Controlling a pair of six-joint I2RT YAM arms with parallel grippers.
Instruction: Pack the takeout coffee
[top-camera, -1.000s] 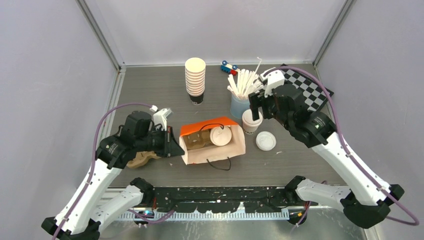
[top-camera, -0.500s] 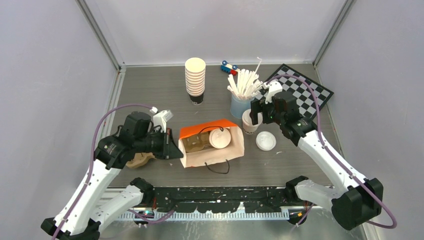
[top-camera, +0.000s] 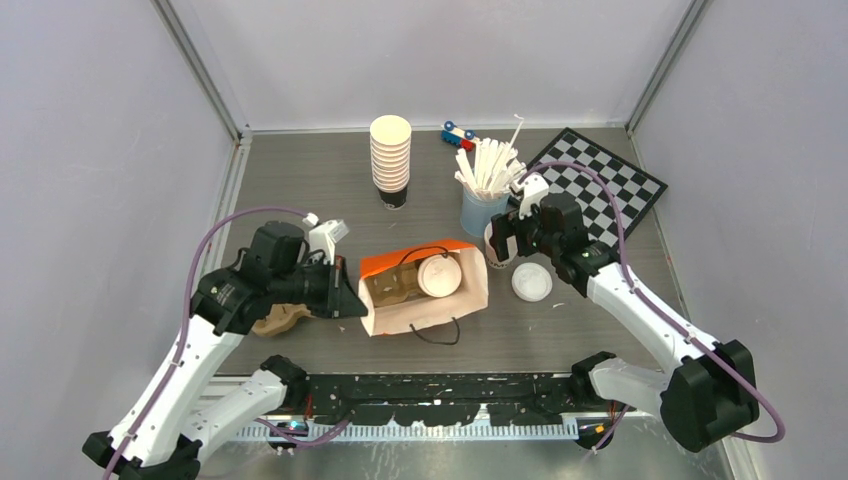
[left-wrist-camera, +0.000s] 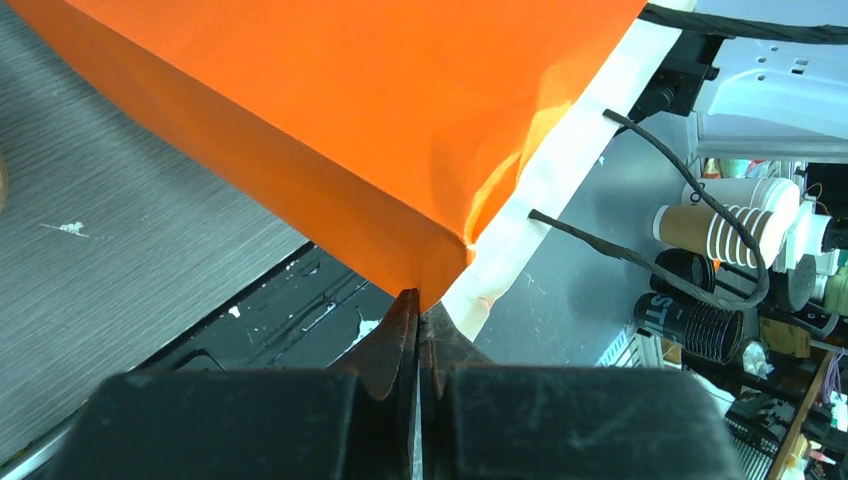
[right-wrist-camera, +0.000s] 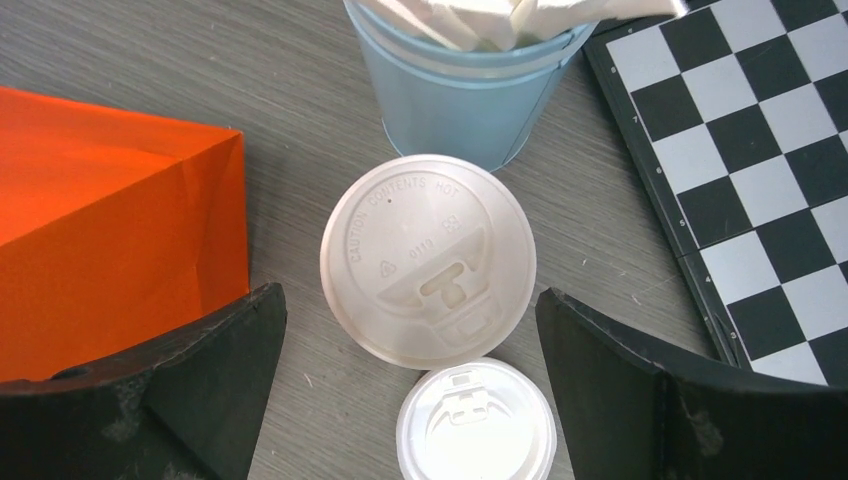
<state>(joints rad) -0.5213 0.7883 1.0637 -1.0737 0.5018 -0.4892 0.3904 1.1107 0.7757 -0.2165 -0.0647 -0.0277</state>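
An orange-and-white paper bag (top-camera: 425, 300) stands upright, mouth up toward the camera. One white lidded coffee cup (top-camera: 440, 275) sits inside it on a brown holder. My left gripper (top-camera: 350, 300) is shut on the bag's corner; the left wrist view shows the jaws (left-wrist-camera: 418, 298) pinching the orange paper (left-wrist-camera: 350, 130). The second lidded cup (top-camera: 497, 258) stands right of the bag. My right gripper (top-camera: 503, 238) is open above it; in the right wrist view the cup's lid (right-wrist-camera: 428, 258) lies between the spread fingers (right-wrist-camera: 200, 370), untouched.
A loose white lid (top-camera: 531, 282) (right-wrist-camera: 476, 420) lies beside the second cup. A light-blue cup of white sticks (top-camera: 480, 205) stands just behind it. A stack of cream cups (top-camera: 390, 155), a toy car (top-camera: 458, 134) and a chessboard (top-camera: 600, 185) are at the back. A brown holder (top-camera: 280, 318) lies by the left arm.
My right gripper has come down and toward the near side, over the second cup, staying open. The left gripper and the bag have not moved.
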